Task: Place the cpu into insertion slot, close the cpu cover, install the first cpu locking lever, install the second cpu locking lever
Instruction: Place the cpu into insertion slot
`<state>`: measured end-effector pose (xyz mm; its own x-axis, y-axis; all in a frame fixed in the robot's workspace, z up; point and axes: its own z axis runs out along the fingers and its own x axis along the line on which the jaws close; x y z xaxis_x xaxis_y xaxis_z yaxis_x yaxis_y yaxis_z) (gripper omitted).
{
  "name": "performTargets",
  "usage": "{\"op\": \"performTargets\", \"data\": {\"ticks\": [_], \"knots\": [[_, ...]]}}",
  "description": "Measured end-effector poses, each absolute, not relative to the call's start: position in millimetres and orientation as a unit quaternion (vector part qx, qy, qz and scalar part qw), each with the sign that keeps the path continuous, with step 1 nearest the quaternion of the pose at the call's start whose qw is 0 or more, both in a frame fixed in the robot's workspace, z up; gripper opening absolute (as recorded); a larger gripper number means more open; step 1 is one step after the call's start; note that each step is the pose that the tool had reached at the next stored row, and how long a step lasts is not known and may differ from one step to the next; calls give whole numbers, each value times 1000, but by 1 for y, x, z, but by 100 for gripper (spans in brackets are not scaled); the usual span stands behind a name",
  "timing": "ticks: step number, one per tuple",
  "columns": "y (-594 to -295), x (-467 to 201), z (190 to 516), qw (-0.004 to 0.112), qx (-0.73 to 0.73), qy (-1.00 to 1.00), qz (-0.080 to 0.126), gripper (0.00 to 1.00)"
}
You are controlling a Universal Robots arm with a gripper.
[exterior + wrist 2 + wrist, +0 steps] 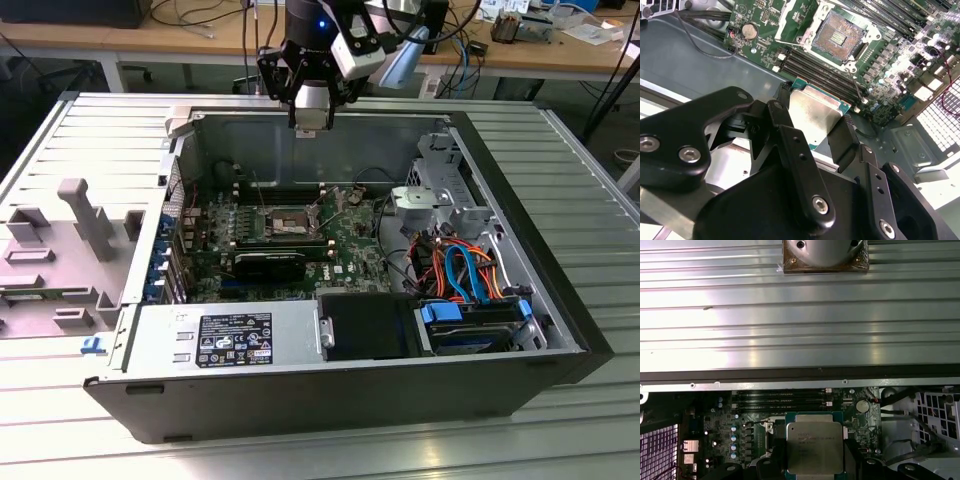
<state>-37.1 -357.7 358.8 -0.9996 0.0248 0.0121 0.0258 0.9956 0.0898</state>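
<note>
Silver-grey metal is facing both wrist cameras: the cpu (815, 107), near-square with no clear long axis, is sitting clamped by opposite edges between the fingers of the gripper (816, 114), hanging above the open case (560, 330). Below, the insertion slot (840, 35) is lying uncovered, memory slots (820, 72) flanking it, a black expansion card (268, 265) nearby.

**Inspector:** Any legible print?

**Assistant:** Only "DELL" on the circuit board can be read out. The black label (236, 335) on the power supply casing (170, 338) carries white lines and small marks, too fine to read.

**Inspector:** And the cpu (815, 446)?

**Assistant:** Its metal top bears faint engraved lines in the first wrist view, not legible. White lettering on the green circuit board (767, 12) reads "DELL".
</note>
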Motion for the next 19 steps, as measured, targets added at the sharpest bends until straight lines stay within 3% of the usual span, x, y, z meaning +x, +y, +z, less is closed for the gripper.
{"op": "performTargets", "data": {"ticks": [19], "knots": [[-363,-37,358,6,-13,-999,-45,55]]}}
